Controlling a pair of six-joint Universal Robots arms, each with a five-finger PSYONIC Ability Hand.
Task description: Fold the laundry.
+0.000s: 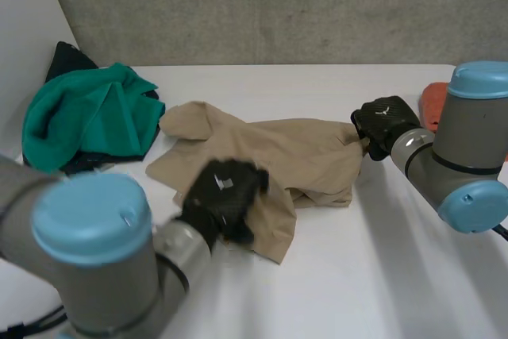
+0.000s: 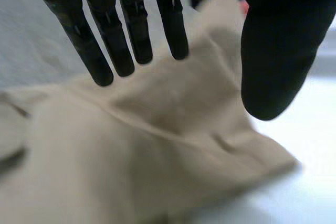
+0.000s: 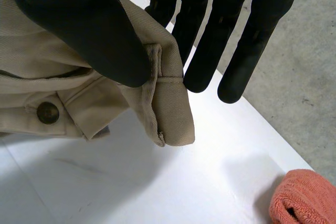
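Tan trousers [image 1: 294,152] on table [image 1: 381,275]: right hand [image 1: 385,121] pinches waistband corner; left hand [image 1: 226,192] spread over near edge.

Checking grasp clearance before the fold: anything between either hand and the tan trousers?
Nothing visible. The left hand sits at the near edge of the tan trousers, fingers straight; the right hand pinches the waistband corner. The green cloth and orange towel lie off to the sides.

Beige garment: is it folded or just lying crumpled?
Crumpled, not folded: the beige garment lies in uneven rumpled layers. The right hand pinches its waistband corner; the left hand is open over its near edge.
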